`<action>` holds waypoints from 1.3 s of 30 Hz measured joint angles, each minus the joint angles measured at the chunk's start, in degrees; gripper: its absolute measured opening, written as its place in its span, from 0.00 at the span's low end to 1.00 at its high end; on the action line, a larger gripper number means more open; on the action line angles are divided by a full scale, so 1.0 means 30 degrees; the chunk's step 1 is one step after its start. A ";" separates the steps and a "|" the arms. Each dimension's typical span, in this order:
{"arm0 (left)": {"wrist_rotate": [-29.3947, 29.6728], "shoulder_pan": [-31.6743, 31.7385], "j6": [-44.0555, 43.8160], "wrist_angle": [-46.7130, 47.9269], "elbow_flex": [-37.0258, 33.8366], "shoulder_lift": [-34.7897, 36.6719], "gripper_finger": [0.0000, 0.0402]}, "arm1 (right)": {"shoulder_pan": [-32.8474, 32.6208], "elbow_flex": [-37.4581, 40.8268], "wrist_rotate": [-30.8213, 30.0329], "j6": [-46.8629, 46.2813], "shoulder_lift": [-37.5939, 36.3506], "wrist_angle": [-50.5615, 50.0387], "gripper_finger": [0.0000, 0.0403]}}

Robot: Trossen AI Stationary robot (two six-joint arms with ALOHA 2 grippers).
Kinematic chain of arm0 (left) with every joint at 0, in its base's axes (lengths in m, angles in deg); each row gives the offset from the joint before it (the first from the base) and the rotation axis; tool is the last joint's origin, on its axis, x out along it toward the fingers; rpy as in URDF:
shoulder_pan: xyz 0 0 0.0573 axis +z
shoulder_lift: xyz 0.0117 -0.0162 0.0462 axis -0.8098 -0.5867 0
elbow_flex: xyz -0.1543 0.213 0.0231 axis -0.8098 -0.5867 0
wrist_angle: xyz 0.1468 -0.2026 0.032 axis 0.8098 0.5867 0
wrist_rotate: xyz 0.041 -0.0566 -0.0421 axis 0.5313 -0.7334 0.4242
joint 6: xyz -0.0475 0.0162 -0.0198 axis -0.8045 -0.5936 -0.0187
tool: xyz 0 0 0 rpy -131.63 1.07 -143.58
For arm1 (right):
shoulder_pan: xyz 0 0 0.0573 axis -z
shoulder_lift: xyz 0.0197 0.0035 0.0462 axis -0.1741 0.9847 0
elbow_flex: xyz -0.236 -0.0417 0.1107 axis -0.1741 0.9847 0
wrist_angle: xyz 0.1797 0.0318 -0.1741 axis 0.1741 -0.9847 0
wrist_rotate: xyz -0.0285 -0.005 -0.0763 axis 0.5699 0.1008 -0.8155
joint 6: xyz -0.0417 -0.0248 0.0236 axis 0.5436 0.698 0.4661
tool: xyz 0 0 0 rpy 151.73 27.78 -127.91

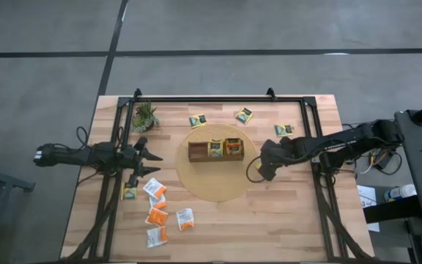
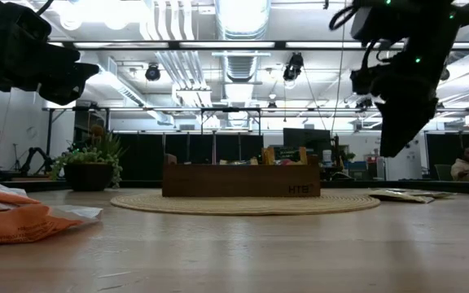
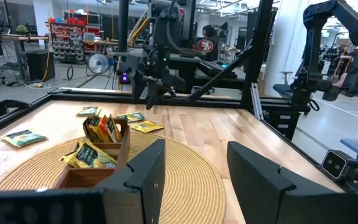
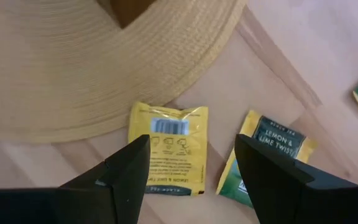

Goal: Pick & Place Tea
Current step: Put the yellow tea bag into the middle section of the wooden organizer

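Tea sachets [image 1: 157, 215] scattered over wooden table [image 1: 284, 220] — workshop room behind.

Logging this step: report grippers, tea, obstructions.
Left gripper open, empty, left of the mat. Right gripper open above a yellow sachet at the mat edge. Nothing in the way.

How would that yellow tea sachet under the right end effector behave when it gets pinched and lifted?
The sachet lies flat and thin against the table, so it is probably very light and hard to get fingers under. Its wrapper looks slightly crinkled, so it would likely bend rather than stay stiff. Being flat, it shouldn't roll.
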 joint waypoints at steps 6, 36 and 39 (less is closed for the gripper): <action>0.0000 0.0006 0.0001 0.0000 0.0000 0.0000 0.42 | 0.0575 0.0000 0.0435 -0.0276 0.1322 0.0311 0.58; 0.0007 0.0007 0.0002 0.0000 0.0000 0.0000 0.42 | 0.2497 -0.0441 0.3975 0.4720 0.4220 0.0771 0.04; 0.0002 0.0000 0.0002 0.0000 0.0000 0.0000 0.42 | 0.2483 -0.0783 0.3924 0.4808 0.4013 0.0799 0.03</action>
